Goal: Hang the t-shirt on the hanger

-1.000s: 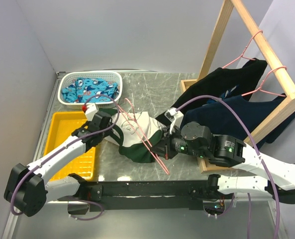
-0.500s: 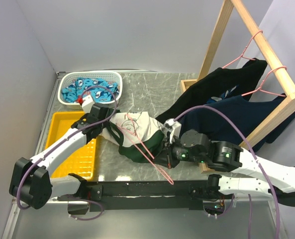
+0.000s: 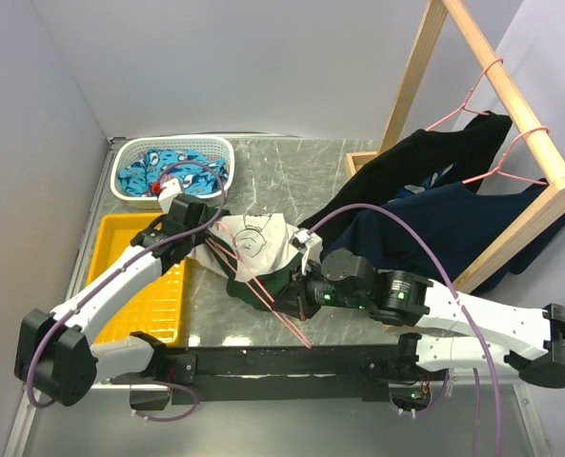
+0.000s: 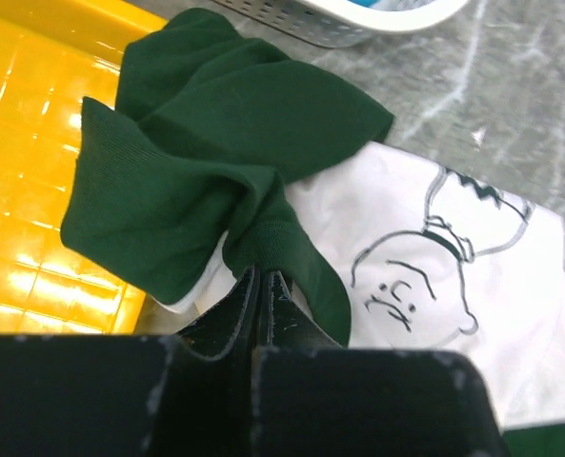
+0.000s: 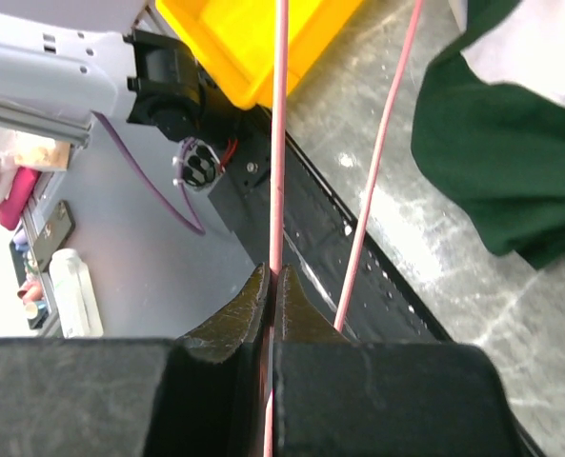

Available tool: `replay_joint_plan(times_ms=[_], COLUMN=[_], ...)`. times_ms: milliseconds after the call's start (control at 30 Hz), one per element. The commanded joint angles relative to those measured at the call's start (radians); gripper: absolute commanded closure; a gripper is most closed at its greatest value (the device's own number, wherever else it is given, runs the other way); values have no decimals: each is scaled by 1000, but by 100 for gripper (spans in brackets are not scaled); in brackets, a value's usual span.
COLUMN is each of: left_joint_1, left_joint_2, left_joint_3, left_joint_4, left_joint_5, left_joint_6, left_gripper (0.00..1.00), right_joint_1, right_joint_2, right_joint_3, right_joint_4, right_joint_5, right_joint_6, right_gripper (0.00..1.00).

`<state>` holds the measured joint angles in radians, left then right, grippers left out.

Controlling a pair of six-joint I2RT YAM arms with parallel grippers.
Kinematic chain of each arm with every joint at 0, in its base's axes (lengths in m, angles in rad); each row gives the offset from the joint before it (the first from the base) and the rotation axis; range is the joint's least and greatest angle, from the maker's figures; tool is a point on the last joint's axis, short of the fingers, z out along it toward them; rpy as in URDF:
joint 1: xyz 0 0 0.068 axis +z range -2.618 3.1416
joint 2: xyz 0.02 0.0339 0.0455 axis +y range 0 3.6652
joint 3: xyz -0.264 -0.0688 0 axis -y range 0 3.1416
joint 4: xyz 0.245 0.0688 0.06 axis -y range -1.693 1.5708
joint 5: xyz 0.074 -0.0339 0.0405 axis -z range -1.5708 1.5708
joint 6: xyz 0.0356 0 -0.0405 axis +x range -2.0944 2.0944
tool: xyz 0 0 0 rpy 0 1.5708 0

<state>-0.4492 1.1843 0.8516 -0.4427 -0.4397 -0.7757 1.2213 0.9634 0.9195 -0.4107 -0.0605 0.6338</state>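
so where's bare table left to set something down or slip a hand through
Bare marble lies at the back between the white basket and the wooden rack base, plus a narrow strip at the front between the yellow tray and the t-shirt. The centre is crowded: t-shirt, hanger, left gripper and right gripper.

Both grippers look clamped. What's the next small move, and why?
Probably raise the left gripper slightly, lifting the green fold of the t-shirt it pinches, to open a gap. The right gripper is shut on the hanger, whose wire lies across the shirt, not inside it.
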Motion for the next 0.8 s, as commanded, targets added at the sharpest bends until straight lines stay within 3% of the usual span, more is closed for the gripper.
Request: replay_joint_plan(times_ms=[0,167,567,767], left_joint_1=[3,3,3,3], left_joint_2=[-84,-133,-374,-455], left_joint_3=[49,66,59,118], left_joint_4=[-21,-50,-36,-57], left_joint_5=[59,88,278,384], left_joint_6=[49,62,179,257], left_gripper=[99,99,99,99], right_joint_1=[-6,-20,-89,-126], right_joint_2=[21,23,15,43], right_joint_3=[-5,-30,-177,-146], right_joint_4=[121,162,450,568], right_joint_5=[24,22,-185,-254], right_joint_6=[-26,-25,23,23], right_gripper=[100,100,100,100])
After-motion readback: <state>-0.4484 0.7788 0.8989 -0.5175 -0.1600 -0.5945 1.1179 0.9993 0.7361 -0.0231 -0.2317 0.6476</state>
